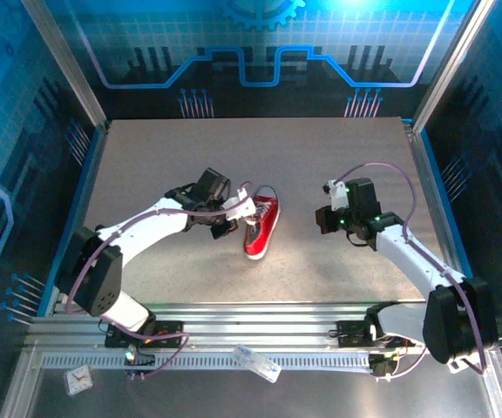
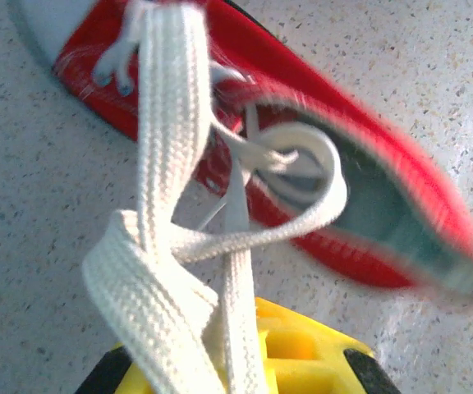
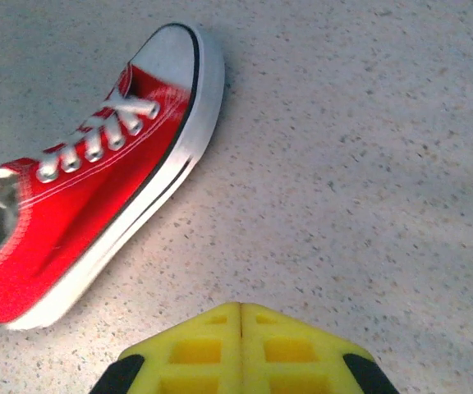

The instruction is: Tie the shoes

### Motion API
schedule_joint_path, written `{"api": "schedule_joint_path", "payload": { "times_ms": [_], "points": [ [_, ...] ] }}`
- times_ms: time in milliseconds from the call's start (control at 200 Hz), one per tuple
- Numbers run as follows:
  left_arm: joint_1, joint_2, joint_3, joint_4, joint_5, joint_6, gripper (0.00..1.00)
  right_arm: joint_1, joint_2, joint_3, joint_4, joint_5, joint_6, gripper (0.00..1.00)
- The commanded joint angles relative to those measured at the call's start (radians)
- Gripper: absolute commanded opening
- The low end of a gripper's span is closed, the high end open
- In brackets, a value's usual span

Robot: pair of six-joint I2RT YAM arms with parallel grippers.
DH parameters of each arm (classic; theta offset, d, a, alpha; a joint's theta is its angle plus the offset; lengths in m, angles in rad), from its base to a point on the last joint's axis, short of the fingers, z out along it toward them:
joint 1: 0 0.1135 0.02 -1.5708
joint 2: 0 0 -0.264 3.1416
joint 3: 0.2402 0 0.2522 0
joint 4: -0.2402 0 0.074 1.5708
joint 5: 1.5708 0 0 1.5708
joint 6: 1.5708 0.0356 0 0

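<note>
Sneaker (image 1: 260,228) first: a small red canvas low-top with a white sole and toe cap, it sits near the middle of the grey speckled table (image 1: 338,157), between the two arms and closer to the left one. In the right wrist view the sneaker (image 3: 97,205) stands on its sole, with the toe cap at the upper edge and the laced front facing the camera. In the left wrist view the sneaker (image 2: 261,49) is close and partly blurred, its open collar on the right.

The left gripper (image 1: 234,213) reaches in from the left and sits just beside the shoe's laced side. Up close, the left gripper (image 2: 245,336) has its yellow fingers (image 2: 302,349) pressed together on the white laces (image 2: 167,123). Two flat strands run down from the eyelets and disappear between the pads. A loop of lace curls over the shoe's opening, and another strand crosses the two held ones just above the fingers.

The right gripper (image 1: 325,219) hovers over bare table to the right of the shoe, well apart from it. From its own camera, the right gripper (image 3: 241,316) has its yellow fingers meeting along one thin seam, with nothing between them.

On the metal rail at the near edge lies a small clear object (image 1: 255,361), and on the dark surface in front of it a small white square item (image 1: 78,379), both too small to identify.
</note>
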Motion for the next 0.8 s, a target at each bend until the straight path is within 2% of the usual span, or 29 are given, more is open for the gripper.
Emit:
{"api": "schedule_joint_path", "payload": {
  "times_ms": [0,75,180,260,355,445,590,705,795],
  "points": [
    [0.012,-0.069,-0.033,-0.045,-0.027,-0.047,0.00,-0.025,-0.004,0.043,-0.087,0.032,0.034,0.00],
    [0.016,-0.107,-0.068,-0.017,0.012,-0.060,0.00,-0.034,0.009,0.070,-0.098,0.022,0.034,0.00],
    [0.017,-0.105,-0.106,0.049,0.063,-0.056,0.00,-0.016,0.028,0.094,-0.054,-0.068,0.025,0.00],
    [0.030,-0.057,-0.092,0.060,0.090,-0.056,0.00,0.046,0.035,0.092,-0.003,-0.089,0.020,0.00],
    [0.066,0.007,-0.041,0.022,0.138,-0.069,0.00,0.155,0.072,0.074,0.074,-0.075,0.022,0.07],
    [0.121,0.049,-0.006,-0.010,0.178,-0.084,0.00,0.234,0.145,0.060,0.137,-0.026,0.087,0.15],
    [0.177,0.075,0.037,-0.063,0.263,-0.058,0.00,0.304,0.293,0.063,0.252,-0.060,0.192,0.14],
    [0.177,0.120,0.097,-0.133,0.271,-0.039,0.00,0.366,0.396,0.120,0.259,-0.060,0.194,0.12],
    [0.177,0.137,0.111,-0.148,0.262,-0.028,0.00,0.373,0.467,0.151,0.270,-0.050,0.200,0.12]
  ]
}}
